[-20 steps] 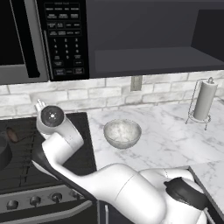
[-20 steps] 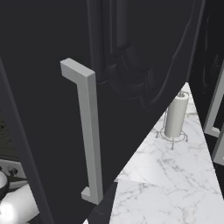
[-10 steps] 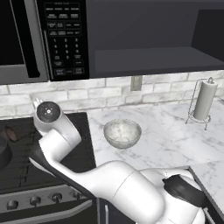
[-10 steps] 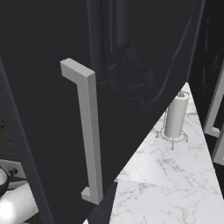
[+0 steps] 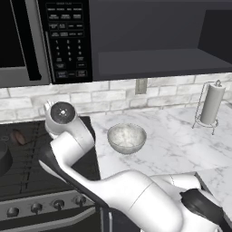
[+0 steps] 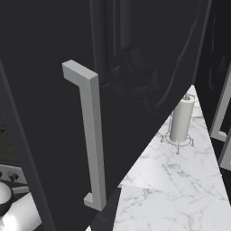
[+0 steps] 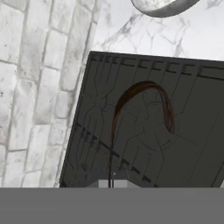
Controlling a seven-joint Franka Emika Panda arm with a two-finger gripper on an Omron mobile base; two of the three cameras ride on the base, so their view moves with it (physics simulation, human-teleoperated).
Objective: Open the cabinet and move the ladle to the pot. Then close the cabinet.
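The dark cabinet stands open: its shelf (image 5: 158,63) shows bare, and its door (image 6: 149,67) with the long silver handle (image 6: 92,140) is swung out close to the camera. My gripper (image 7: 113,183) is over the black stovetop (image 7: 183,131), shut on the ladle's thin handle (image 7: 110,162). The brownish cup (image 7: 144,109) hangs in front of the hand. From the left base, the ladle cup (image 5: 18,136) is left of my wrist (image 5: 61,114). The dark pot (image 5: 3,158) is cut by the left edge, lower left of the ladle.
A pale speckled bowl (image 5: 127,137) sits on the marble counter (image 5: 181,145) right of the stove. The black microwave (image 5: 45,41) hangs above the stove. A paper towel holder (image 5: 212,104) stands at the back right. Stove knobs (image 5: 36,207) line the front edge.
My wrist has swung slightly up and to the right over the stove, and the ladle cup has shifted a little to the right with it. The cabinet door has not moved.
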